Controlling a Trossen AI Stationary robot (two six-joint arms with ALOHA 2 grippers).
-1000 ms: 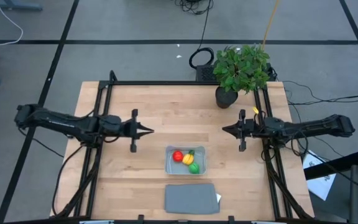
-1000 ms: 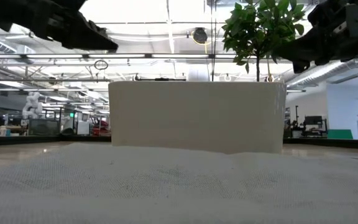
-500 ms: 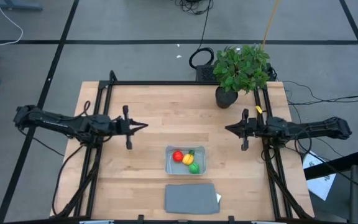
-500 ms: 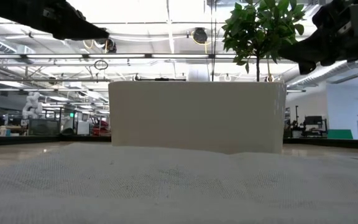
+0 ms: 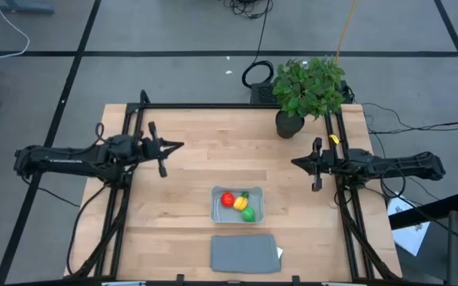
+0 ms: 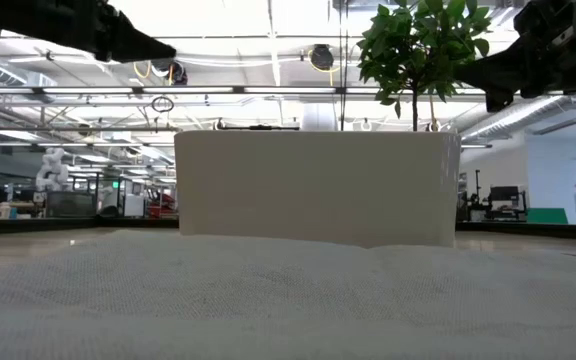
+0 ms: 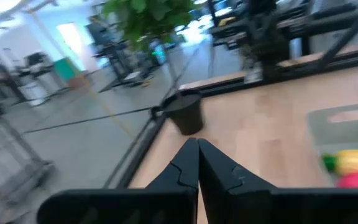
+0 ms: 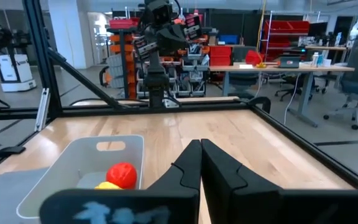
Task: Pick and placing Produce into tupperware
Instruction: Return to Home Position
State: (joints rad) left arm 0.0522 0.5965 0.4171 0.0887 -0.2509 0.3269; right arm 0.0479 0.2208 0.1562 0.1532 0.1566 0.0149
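The tupperware (image 5: 238,204) sits on the table's near middle, an opaque grey tub. Inside it lie the red round piece (image 5: 227,199), the yellow piece with a green tip (image 5: 241,202) and the green round piece (image 5: 249,214). The right wrist view shows the tupperware (image 8: 86,163) with the red piece (image 8: 122,175) in it; the left wrist view shows the yellow piece (image 7: 355,162). My left gripper (image 5: 180,146) hovers shut over the table's left side, well above and away from the tub. My right gripper (image 5: 294,164) hovers shut at the table's right side.
A flat grey cloth (image 5: 245,253) lies by the table's near edge, just in front of the tupperware. A potted leafy plant (image 5: 308,91) stands at the far right corner. Dark frame rails (image 5: 126,183) run along the left and right sides.
My left gripper has drawn back toward the table's left edge and swung toward the far edge, turning a little as it went. My right gripper has pulled back slightly toward the table's right edge. The produce and the tupperware have stayed put.
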